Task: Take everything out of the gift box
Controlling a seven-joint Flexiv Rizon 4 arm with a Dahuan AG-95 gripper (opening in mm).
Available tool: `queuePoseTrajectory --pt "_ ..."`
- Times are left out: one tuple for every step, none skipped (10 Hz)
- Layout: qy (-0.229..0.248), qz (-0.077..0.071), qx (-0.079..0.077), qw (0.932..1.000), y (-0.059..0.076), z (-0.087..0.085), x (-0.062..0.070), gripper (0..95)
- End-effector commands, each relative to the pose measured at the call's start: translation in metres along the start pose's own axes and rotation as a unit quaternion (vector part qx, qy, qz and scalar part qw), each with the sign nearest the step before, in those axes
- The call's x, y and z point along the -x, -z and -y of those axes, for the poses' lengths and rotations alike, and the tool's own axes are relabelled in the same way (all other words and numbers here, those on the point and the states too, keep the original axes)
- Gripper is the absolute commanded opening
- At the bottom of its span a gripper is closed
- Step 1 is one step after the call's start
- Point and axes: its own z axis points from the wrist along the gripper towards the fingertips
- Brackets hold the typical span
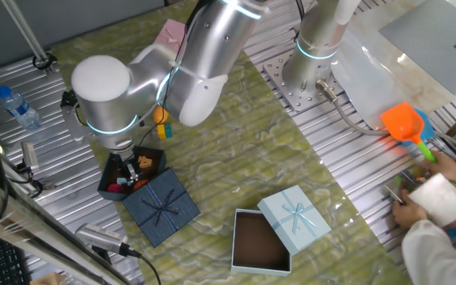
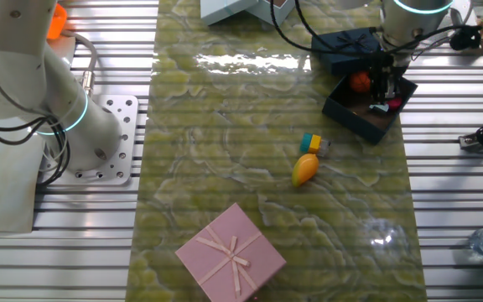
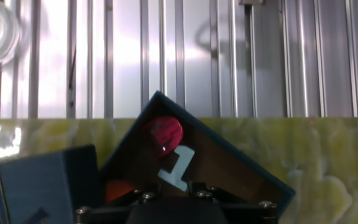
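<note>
The gift box (image 2: pixel 367 105) sat open at the mat's edge with the gripper (image 2: pixel 382 91) lowered into it; whether the fingers were parted or clenched could not be told. Directly below lay a red toy (image 3: pixel 162 134), a pale number piece (image 3: pixel 178 168) and an orange toy (image 2: pixel 359 81). The navy lid (image 1: pixel 161 207) leaned against the box. Farther out on the mat lay a yellow toy (image 2: pixel 305 169) and a teal-and-yellow block (image 2: pixel 311 143).

Pink box (image 2: pixel 231 253), light blue box (image 1: pixel 261 240), water bottle (image 1: pixel 18 107).

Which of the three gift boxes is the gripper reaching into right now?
The navy gift box: the gripper hangs inside it. The light blue box sits open, and the pink box is closed.
</note>
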Motion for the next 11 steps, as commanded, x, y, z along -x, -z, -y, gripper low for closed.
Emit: queuePoseTrajectory --pt "-0.005 0.004 -0.001 1.0000 -0.003 0.000 0.005 19.0" --pt "-0.005 0.007 -0.002 1.0000 -0.004 0.002 0.007 19.0" --pt "-0.003 0.009 0.000 1.0000 -0.004 0.005 0.008 19.0" --pt "-0.004 0.011 0.002 0.9999 -0.005 0.007 0.008 19.0" --pt "-0.008 0.012 0.006 0.9999 -0.005 0.009 0.010 38.0" --pt "-0.008 0.013 0.007 0.9999 -0.006 0.009 0.011 38.0" --pt "-0.010 0.015 0.008 0.9998 -0.009 0.010 0.014 38.0" --pt "-0.011 0.016 0.008 0.9998 -0.012 0.010 0.015 38.0" --pt "-0.012 0.017 0.007 0.9998 -0.013 0.010 0.016 38.0" --pt "-0.012 0.017 0.007 0.9998 -0.012 0.010 0.017 38.0" --pt "-0.012 0.017 0.007 0.9997 -0.011 0.009 0.018 38.0"
